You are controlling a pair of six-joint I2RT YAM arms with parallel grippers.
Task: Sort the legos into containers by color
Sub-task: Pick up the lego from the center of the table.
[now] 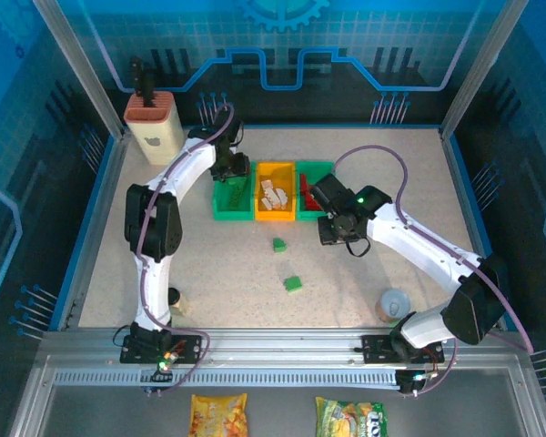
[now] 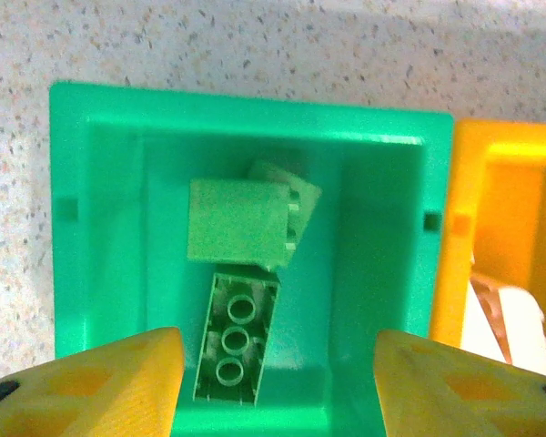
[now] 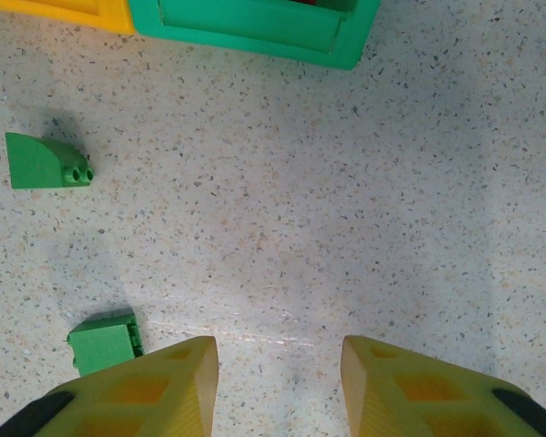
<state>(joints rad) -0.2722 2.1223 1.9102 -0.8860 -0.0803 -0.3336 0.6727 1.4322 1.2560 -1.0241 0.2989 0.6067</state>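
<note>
My left end effector (image 2: 278, 391) is partly open and holds nothing. It hangs over a green bin (image 2: 82, 228). Green legos (image 2: 237, 223) lie inside it, right below and between my fingers. The orange bin (image 2: 455, 264) sits just to the right.

My right end effector (image 3: 278, 369) is open and empty too, above the bare counter (image 3: 364, 200). The near green lego (image 3: 105, 341) lies just left of its left finger. The far green lego (image 3: 44, 162) lies ahead on the left. A second green bin (image 3: 255, 27) is well ahead.
</note>
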